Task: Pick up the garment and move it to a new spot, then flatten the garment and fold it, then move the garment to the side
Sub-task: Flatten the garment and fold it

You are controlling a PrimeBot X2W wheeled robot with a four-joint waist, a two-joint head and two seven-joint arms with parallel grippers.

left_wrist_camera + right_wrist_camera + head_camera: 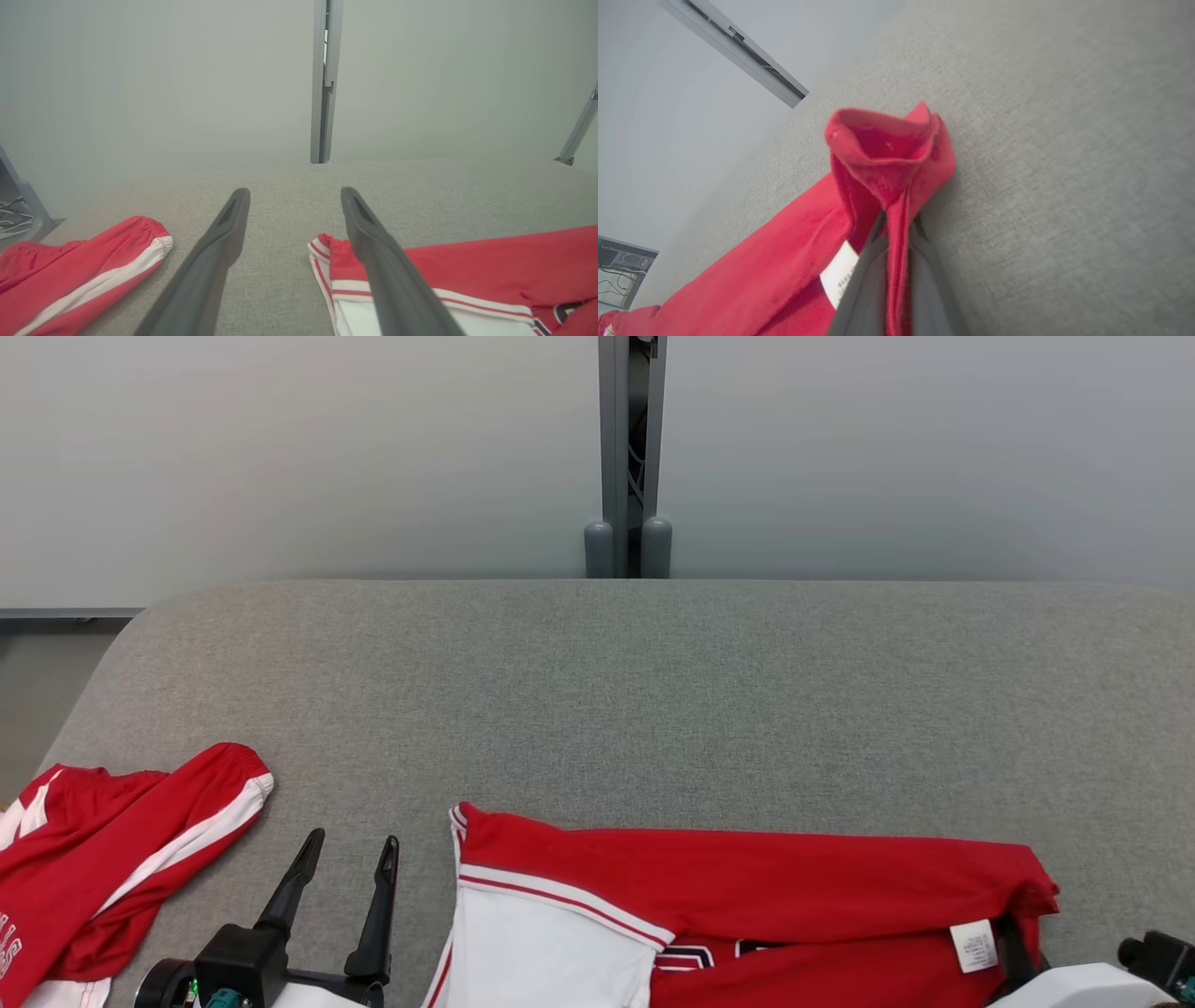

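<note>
Where the right gripper [896,224] pinches it, beside the label [976,945], the garment [747,896] lies rumpled at the near edge of the table [653,691]. Left gripper [352,845]: spread, empty, just left of it. Status, judged: pick-up begun; moving, flattening, folding, setting aside outstanding. Obscured: garment's lower part cut off; lettering unreadable; second red garment [112,859] partly out of frame.
</note>
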